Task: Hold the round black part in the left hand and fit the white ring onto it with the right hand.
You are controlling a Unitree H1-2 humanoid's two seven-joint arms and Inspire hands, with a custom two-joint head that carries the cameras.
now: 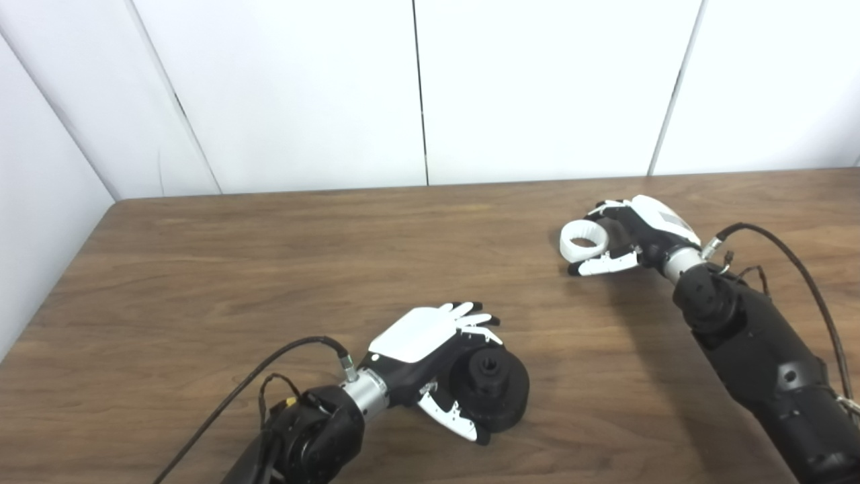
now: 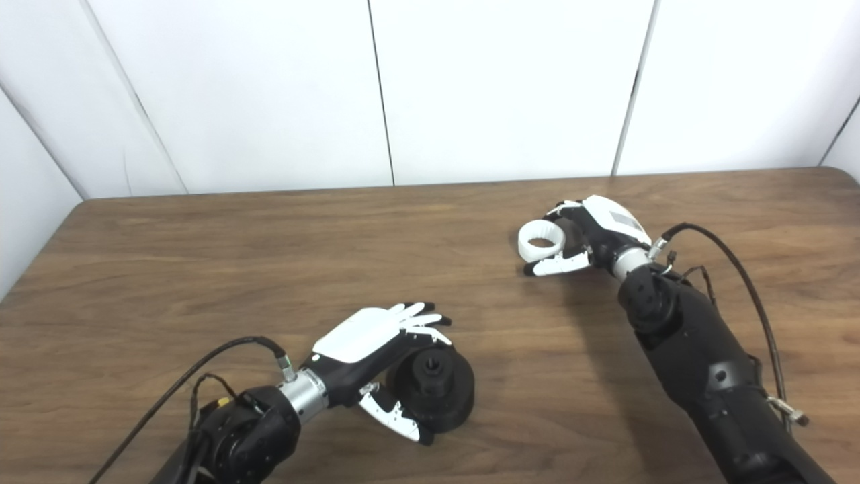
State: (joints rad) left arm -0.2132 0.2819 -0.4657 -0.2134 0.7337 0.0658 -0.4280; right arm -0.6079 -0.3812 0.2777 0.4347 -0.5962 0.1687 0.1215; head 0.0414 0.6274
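At about 6 o'clock on the wooden bench (image 1: pixel 269 242), the robot's left hand (image 1: pixel 430 349) wraps fingers and thumb around the round black part (image 1: pixel 494 390), keeping its hub pointing straight up, apparently to present an open face. Well apart, near 2 o'clock, the right hand (image 1: pixel 628 238) pinches the white ring (image 1: pixel 583 242) by its rim, leaving the bore free to slip over the hub.

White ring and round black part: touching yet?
Apart. The left eye view shows bare table between the white ring in the right hand and the round black part.
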